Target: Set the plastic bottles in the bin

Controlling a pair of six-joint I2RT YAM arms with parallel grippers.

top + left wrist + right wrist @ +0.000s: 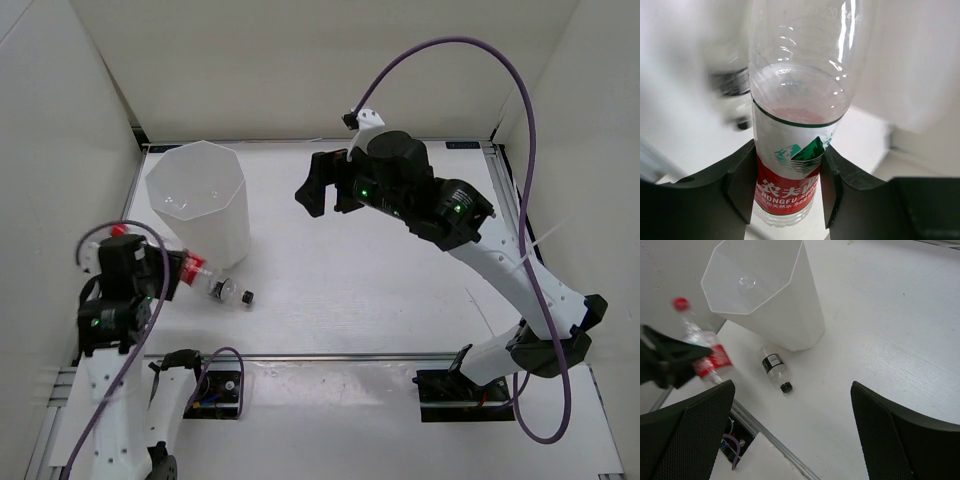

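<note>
Red-label bottle [797, 115] pinched at its label between the closed jaws of left gripper [788, 180], lower left of the overhead view, tilted with red cap away from bin [215, 225] and base just beside its near wall. Grasp looking made, so lift-and-carry next by my reading: needs raising above the tall rim, swinging over the opening, only then letting go. Right gripper [322, 188] spread wide with nothing in it, hovering upper centre, well apart; black-capped bottle [232, 292] lying on table [400, 290] just right of the held one, waiting its turn.
</note>
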